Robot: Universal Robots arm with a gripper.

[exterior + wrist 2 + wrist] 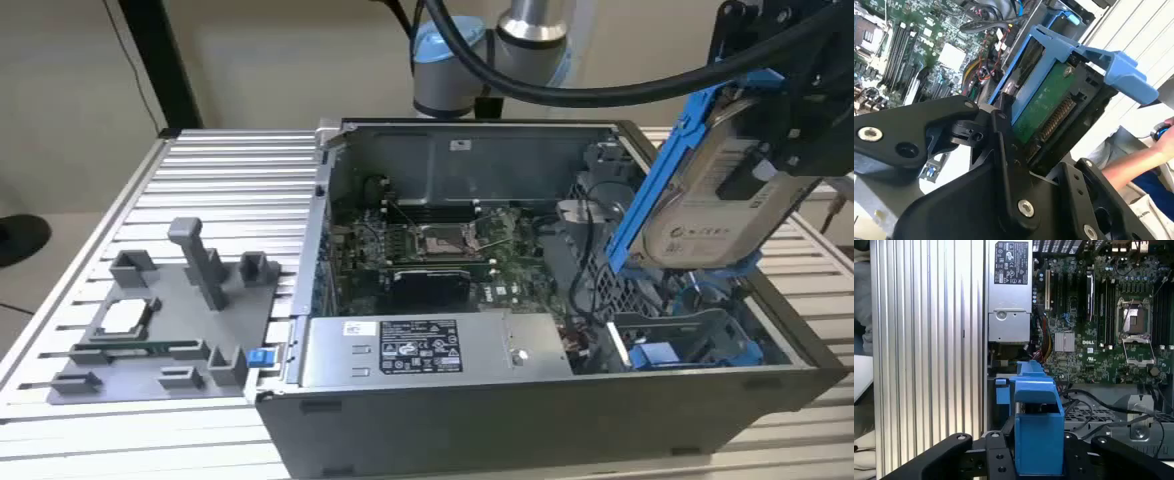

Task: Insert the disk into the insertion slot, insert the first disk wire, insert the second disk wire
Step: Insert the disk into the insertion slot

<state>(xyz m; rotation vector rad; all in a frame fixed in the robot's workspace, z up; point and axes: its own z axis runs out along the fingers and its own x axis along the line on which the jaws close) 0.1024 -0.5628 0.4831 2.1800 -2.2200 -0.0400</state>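
In the exterior view the gripper [781, 150] is clamped on the disk [701, 200], which hangs tilted above the insertion slot [674, 345] at the near corner of the open computer case [534, 420], on the exterior view's right. In the second wrist view its black fingers [1006, 145] pinch the disk's green board side, with a person's arm [1134, 162] nearby. In the first wrist view the disk's blue frame [1036, 430] stands between the fingers, the motherboard [1094, 315] beyond

Glossy blue plastic on disk [707, 215]
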